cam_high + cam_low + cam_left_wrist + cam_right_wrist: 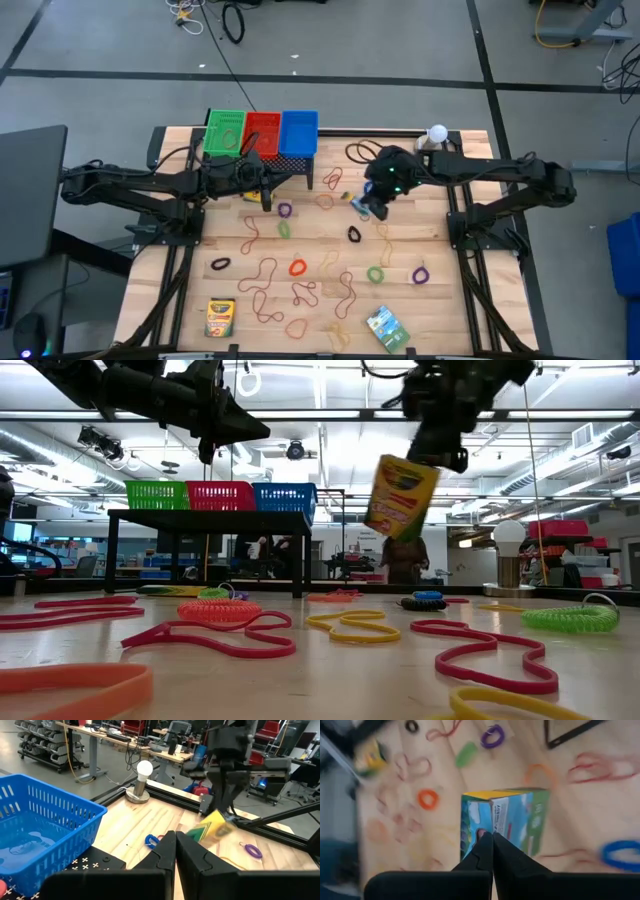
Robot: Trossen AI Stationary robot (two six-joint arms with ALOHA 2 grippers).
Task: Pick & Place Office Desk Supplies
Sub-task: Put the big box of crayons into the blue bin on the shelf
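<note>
Crayon box (401,496), Crayola print, gripped aloft

Grey concrete floor (400,40) crossed by dark tape lines, cables (232,20) trailing; fluorescent ceiling lights (300,415) over workbenches (100,735) behind

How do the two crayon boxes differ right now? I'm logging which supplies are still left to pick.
The lifted crayon box hangs in the air, tilted, pinched by the right hand; the other crayon box lies flat on the table's front left part, touched by no hand. The lifted one is over the table's middle, right of the black rack; the other is far from the rack. Both are small yellow-green boxes.
</note>
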